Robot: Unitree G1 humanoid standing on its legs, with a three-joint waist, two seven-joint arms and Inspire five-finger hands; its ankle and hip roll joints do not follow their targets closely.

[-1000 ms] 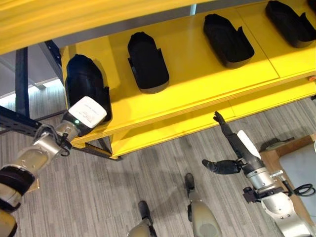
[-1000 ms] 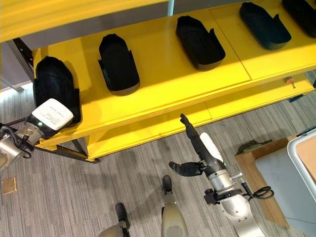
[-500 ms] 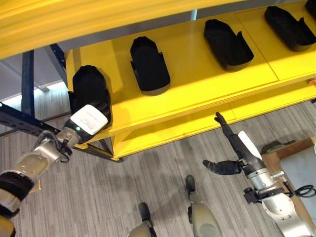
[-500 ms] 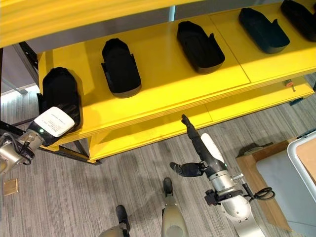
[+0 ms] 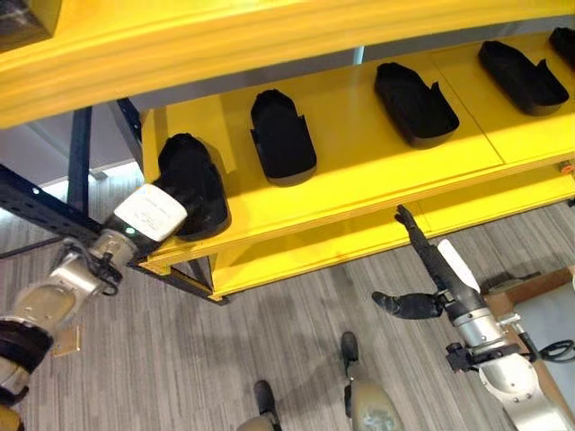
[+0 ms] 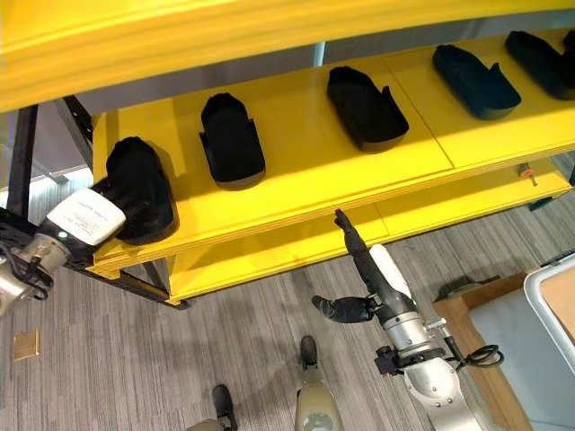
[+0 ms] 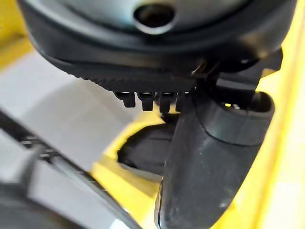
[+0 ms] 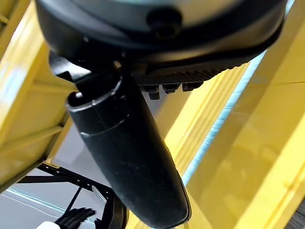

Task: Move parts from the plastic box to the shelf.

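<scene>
Left hand of mine [image 5: 153, 214] is at the left end of the yellow shelf board [image 5: 359, 153], its white-covered back up and its dark fingers against the near end of a black moulded plastic part [image 5: 191, 184]. Those fingers are open, not curled round the part. The part rests on the board at its left front corner, its long axis running from the front edge toward the back and leaning slightly left. On the same board, further right, lie several more black parts, each lying front to back like the first and well apart. My right hand [image 5: 429, 283] hangs below the board's front edge over the grey plank floor [image 5: 269, 341], fingers straight, thumb out to the side, holding nothing.
</scene>
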